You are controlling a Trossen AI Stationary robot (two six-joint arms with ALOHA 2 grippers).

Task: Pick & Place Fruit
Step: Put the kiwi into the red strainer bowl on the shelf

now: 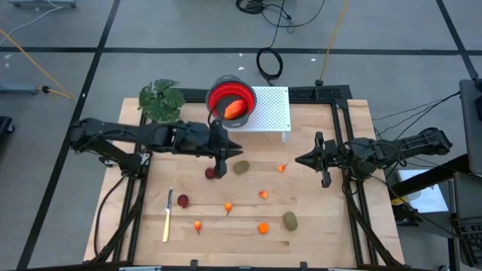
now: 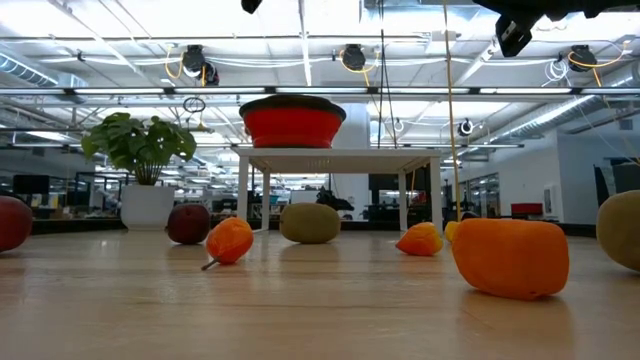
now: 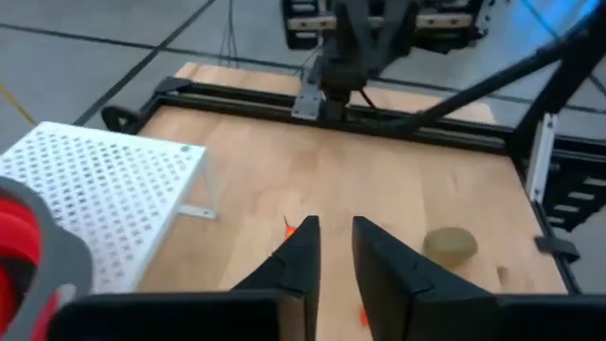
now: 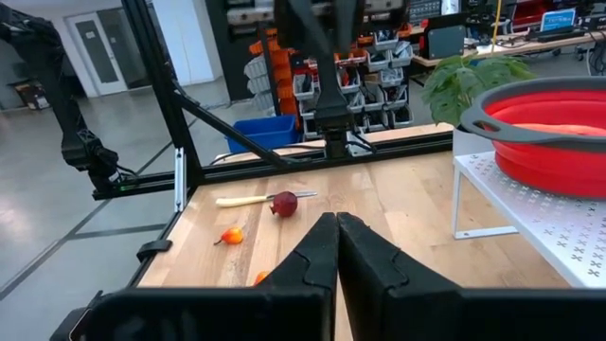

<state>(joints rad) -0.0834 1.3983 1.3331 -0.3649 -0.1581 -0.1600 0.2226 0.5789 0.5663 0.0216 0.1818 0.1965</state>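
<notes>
An elongated red-orange fruit [image 1: 235, 110] lies in the red bowl [image 1: 228, 96] on the white perforated stand [image 1: 271, 113]. On the table rest two dark red balls [image 1: 210, 173] [image 1: 183, 201], two olive ovals [image 1: 241, 167] [image 1: 290, 220] and several tiny orange pieces [image 1: 263, 194]. My left gripper [image 1: 239, 146] [image 3: 335, 225] hovers above the table just in front of the stand. It points toward the right edge, its fingers a narrow gap apart with nothing between them. My right gripper [image 1: 300, 159] [image 4: 336, 220] hangs level at the right, shut and holding nothing.
A pale-yellow knife [image 1: 167, 216] lies near the front left. A green leafy plant [image 1: 162, 99] stands at the far left beside the bowl. Black frame rails [image 1: 343, 135] run along the table's sides. A tiny orange piece lies between the two grippers.
</notes>
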